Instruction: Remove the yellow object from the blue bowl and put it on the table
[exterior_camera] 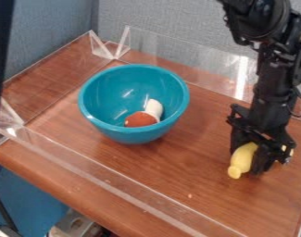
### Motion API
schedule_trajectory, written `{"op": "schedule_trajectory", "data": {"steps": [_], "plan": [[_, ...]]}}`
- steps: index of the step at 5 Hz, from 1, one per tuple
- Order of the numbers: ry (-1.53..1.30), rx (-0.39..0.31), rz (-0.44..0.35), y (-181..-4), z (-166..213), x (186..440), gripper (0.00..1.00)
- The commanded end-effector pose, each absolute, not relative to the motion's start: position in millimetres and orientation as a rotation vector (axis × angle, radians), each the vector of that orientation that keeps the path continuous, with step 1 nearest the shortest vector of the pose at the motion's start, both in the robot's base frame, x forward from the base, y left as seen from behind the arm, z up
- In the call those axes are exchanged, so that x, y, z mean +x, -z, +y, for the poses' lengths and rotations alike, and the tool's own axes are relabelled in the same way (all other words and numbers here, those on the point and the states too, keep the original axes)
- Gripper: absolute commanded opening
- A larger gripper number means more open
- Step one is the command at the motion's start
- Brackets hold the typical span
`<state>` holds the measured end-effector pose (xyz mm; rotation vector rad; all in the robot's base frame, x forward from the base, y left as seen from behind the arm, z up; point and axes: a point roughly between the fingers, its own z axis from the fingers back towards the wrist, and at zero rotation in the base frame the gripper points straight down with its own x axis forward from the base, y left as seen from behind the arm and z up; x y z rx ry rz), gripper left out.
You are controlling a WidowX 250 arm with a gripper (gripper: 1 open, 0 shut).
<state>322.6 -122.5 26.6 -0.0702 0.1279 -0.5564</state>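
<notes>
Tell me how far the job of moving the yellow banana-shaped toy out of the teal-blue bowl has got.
Done: the yellow banana-shaped toy is out of the round teal-blue plastic bowl, which holds only a toy mushroom with a red-brown cap and a white stem. In hand: the black gripper holds the toy low over the reddish-brown wooden table, to the bowl's right; whether it touches the wood is unclear. Left: release and withdraw.
</notes>
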Motion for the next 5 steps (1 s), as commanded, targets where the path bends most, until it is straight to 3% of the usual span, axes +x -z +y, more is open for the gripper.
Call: {"op": "schedule_trajectory", "data": {"steps": [1,5], "plan": [[0.622,-0.07,0.136,-22.7,-117,318,0.0],[0.573,-0.085,0.17,-17.1,-114,316,0.0]]}}
